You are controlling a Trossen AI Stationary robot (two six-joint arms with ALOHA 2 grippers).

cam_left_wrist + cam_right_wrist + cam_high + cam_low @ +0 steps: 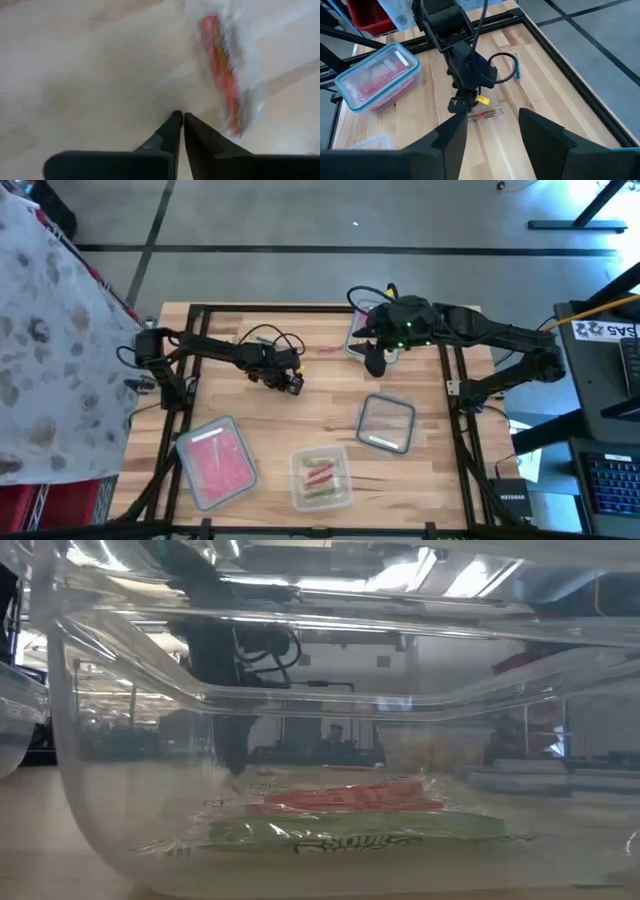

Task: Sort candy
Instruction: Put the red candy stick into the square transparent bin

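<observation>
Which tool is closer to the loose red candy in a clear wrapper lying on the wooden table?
Left. The left tool hangs right beside the red candy in clear wrapper; the right tool is off to its side, near the back container.

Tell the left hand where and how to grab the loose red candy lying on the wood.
Grip the red candy across its narrow middle, coming straight down. It lies flat and long on the table, so the fingers should straddle its short width. The left hand, shut beside it, must open first.

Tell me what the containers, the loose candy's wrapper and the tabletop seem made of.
Containers: apparently clear hard plastic; contents show through the glossy walls. Loose candy: probably thin clear film, shiny and crinkled over a red stick. Table: pale wood planks with visible grain and seams.
</observation>
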